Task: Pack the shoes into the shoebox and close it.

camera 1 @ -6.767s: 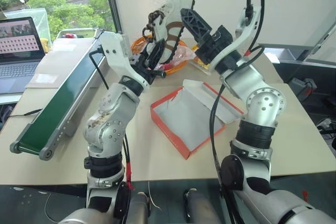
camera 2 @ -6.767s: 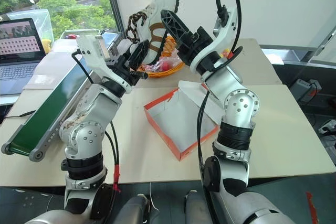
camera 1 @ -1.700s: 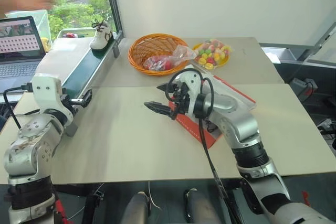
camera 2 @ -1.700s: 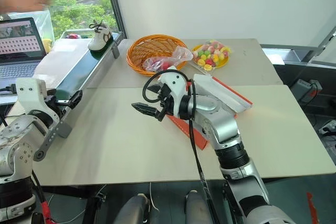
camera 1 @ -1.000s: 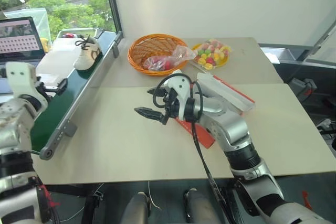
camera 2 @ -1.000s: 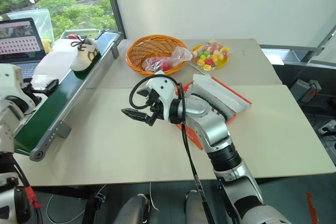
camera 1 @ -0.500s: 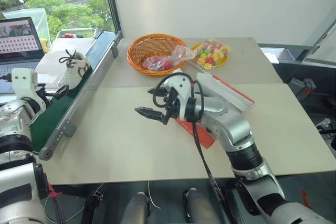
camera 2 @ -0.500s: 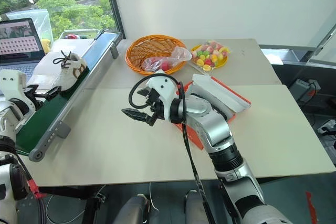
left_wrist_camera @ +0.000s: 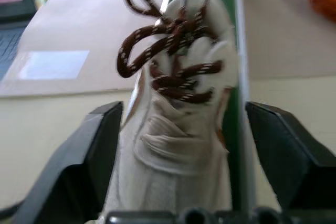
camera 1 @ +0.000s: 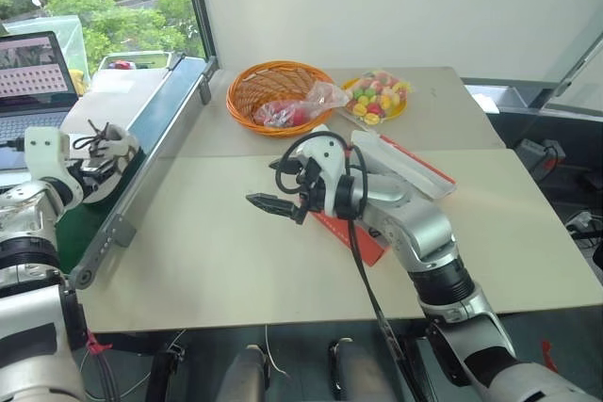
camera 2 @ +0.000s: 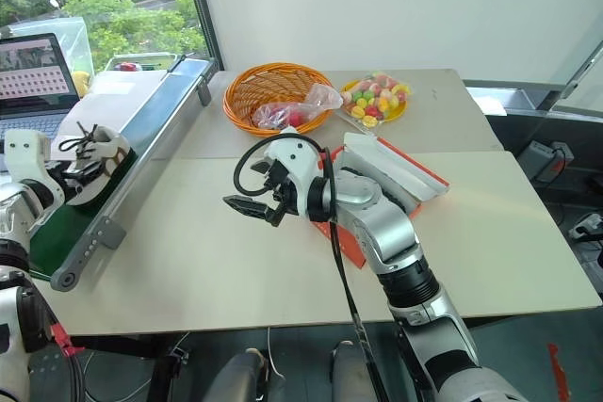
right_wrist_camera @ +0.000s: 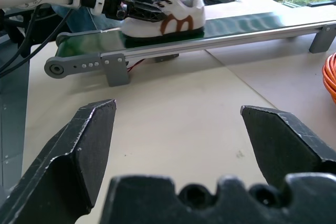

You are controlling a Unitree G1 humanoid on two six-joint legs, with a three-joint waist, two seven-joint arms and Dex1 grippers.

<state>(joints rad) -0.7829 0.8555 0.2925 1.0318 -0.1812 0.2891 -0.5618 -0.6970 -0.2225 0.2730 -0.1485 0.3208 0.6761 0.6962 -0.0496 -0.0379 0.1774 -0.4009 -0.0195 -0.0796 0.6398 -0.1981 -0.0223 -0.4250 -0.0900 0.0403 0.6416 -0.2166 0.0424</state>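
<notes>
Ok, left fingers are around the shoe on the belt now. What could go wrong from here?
1. The left gripper straddles the shoe with gaps on both sides; lifting before the grip is firm may drop it.
2. Loose laces stick up and could snag a finger.
3. The shoebox sits under the right arm, whose right gripper hangs open above the table; that arm may block the placing.

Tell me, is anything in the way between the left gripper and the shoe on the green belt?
Nothing visible is. The shoe already sits between the left gripper's two black fingers, on the green belt.
</notes>
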